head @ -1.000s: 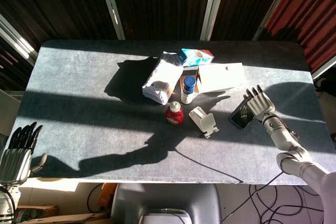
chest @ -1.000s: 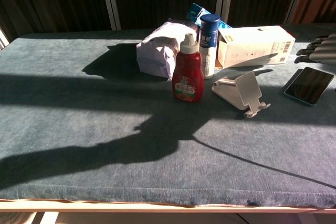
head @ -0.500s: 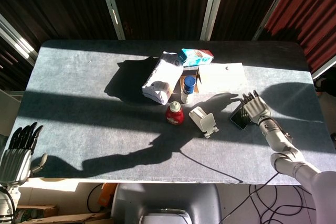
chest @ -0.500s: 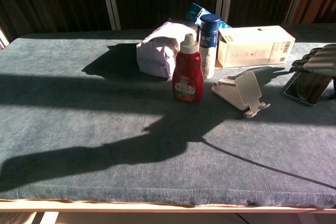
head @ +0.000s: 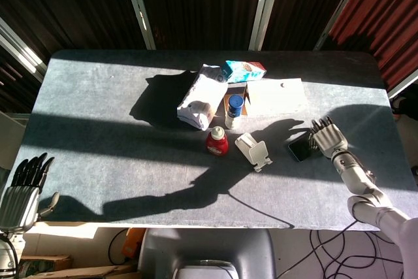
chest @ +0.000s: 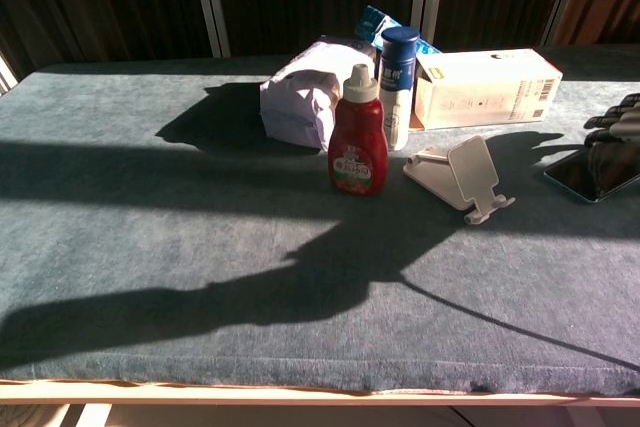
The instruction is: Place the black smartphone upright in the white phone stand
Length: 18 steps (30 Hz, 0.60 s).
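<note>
Resting flat on the table [head: 98, 96], the phone [head: 300, 149] lies under your right hand's [head: 328, 138] fingers; whether they grip it, you cannot tell. Left hand [head: 23, 187] hangs released.

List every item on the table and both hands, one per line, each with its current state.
black smartphone: flat on the table, not in the stand
white phone stand: empty, backrest raised
right hand: at the phone's edge, grip unclear
left hand: off the table, fingers straight, holding nothing
red bottle: upright, capped
blue-capped bottle: upright, capped
white box: lying on its side
white bag: crumpled
</note>
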{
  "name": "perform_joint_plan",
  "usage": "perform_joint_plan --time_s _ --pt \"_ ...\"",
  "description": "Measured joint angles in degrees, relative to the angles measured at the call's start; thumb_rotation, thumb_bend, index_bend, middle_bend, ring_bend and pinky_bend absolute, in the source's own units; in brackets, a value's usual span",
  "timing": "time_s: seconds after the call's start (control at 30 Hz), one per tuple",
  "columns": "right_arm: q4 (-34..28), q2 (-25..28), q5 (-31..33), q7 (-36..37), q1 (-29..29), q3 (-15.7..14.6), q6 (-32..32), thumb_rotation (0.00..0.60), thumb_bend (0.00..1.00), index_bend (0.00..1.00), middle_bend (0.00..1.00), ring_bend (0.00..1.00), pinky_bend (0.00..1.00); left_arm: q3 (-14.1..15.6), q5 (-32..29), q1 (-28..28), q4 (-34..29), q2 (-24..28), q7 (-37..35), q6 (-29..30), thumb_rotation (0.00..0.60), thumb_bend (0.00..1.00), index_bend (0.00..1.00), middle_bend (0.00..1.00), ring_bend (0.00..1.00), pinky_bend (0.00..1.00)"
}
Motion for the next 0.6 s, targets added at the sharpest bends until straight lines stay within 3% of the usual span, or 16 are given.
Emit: perform_joint_plan --time_s 0.27,0.47,0.6 --pt "-9.3 5.3 -1.5 5.0 -2.0 -1.2 1.2 0.600 0.30 0.48 0.00 0.00 0.00 0.3 0.4 0.0 -0.2 0.1 0.1 0.0 0.600 0.37 0.00 0.01 0.00 0.05" --pt "-12.8 8.3 -1.5 10.3 -3.1 -1.2 1.5 0.600 0.30 0.37 0.01 0.00 0.00 0.4 0.7 0.1 -0.2 0.1 0.1 0.3 0.600 0.37 0.00 0.01 0.00 0.05" --pt "-13.3 8.9 -2.3 14.8 -3.3 -0.7 1.5 0.600 0.30 0.36 0.10 0.00 0.00 0.4 0.6 0.1 -0.2 0.0 0.3 0.2 0.600 0.37 0.00 0.01 0.00 0.05"
